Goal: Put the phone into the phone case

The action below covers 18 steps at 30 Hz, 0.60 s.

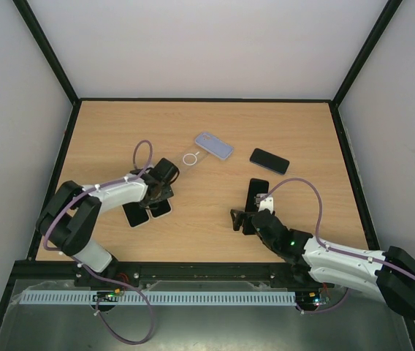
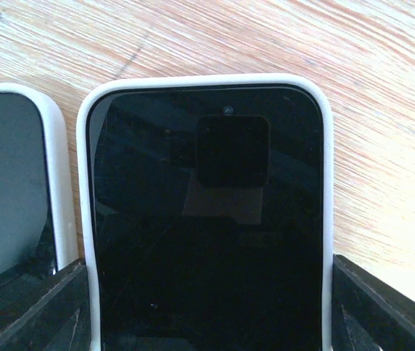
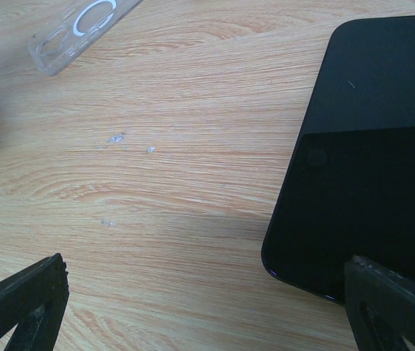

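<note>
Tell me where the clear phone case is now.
In the top view the clear case lies centrally on the table, just left of the lavender case.

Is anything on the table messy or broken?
Only little things: a few pale specks dot the wooden table between the clear case and the black phone. Chips or crumbs, I cannot tell. Nothing looks broken.

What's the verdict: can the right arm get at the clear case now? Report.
Probably yes: only bare table lies between the open right end effector and the clear case; the black phone sits off to one side, clear of that path.
</note>
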Each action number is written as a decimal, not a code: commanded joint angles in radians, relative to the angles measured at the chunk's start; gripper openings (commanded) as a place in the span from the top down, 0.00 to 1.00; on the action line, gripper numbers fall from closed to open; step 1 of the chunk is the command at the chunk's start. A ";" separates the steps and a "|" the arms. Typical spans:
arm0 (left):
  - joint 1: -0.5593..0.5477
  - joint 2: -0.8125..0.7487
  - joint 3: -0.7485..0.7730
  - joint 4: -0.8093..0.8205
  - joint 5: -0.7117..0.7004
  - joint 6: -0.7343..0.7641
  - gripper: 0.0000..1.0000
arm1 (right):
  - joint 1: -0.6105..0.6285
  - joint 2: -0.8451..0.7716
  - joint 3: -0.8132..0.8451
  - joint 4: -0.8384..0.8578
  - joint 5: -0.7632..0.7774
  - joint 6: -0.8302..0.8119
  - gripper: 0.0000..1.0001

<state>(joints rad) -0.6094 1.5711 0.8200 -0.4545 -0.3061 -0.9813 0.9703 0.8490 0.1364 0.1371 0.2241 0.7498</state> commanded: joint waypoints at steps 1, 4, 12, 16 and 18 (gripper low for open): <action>0.031 0.026 -0.004 0.010 0.010 -0.019 0.45 | 0.003 0.003 -0.007 0.017 0.028 0.011 0.01; 0.038 0.035 -0.013 0.001 0.005 -0.033 0.44 | 0.003 0.002 -0.008 0.018 0.030 0.011 0.01; 0.039 0.027 -0.017 -0.006 0.007 -0.041 0.30 | 0.003 0.010 -0.007 0.022 0.028 0.011 0.01; 0.040 0.000 -0.005 -0.017 0.008 -0.033 0.22 | 0.003 0.011 -0.009 0.022 0.028 0.010 0.01; 0.040 -0.016 0.003 -0.025 0.009 -0.025 0.19 | 0.002 0.013 -0.008 0.024 0.027 0.010 0.01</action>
<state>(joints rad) -0.5766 1.6028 0.8169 -0.4496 -0.2916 -1.0073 0.9703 0.8570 0.1364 0.1402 0.2241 0.7498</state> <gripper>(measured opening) 0.791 0.992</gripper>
